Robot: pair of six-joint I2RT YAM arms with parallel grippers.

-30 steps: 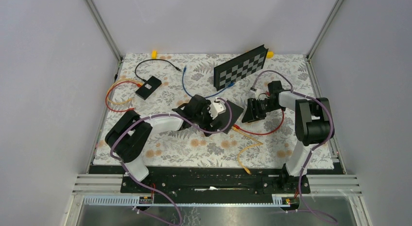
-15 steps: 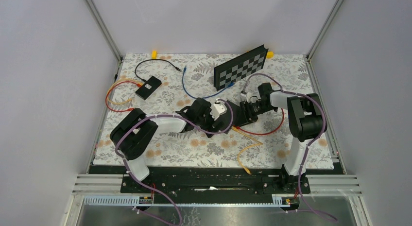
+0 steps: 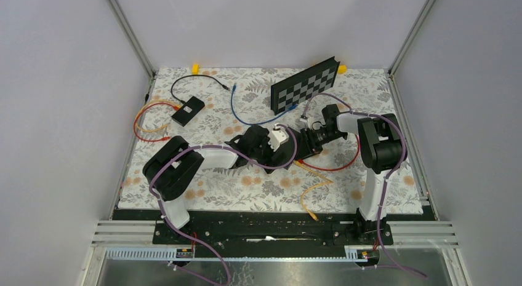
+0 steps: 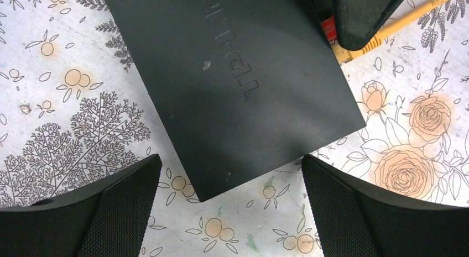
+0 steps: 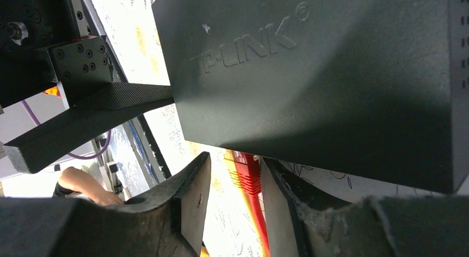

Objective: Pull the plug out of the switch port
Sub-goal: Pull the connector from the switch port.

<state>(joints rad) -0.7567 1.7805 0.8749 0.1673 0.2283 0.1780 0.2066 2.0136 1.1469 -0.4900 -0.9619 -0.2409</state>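
Moved since a second ago: right end effector (image 3: 305, 142), from right of centre in the top view leftward to the right edge of the switch (image 4: 238, 85), jaws narrower; left end effector (image 4: 230, 163) hardly at all.
Done: approach and lining-up on the plug (image 5: 247, 171), judging by the right wrist view.
Left: full clamp, then a straight pull out of the port.
Left end effector: spread wide at lower centre of its wrist view, straddling the switch's near corner, clamped on nothing; probably there to brace.
Switch: flat matte black box, embossed logo on top, lying on the table (image 3: 246, 187) at centre of the top view.
Plug: red, ribbed boot, seemingly still seated under the switch's edge, lower centre of the right wrist view; yellow cable (image 4: 387, 33) just beside.
Right end effector: one finger either side of the red plug, a sliver of light on one side, not yet clamped.
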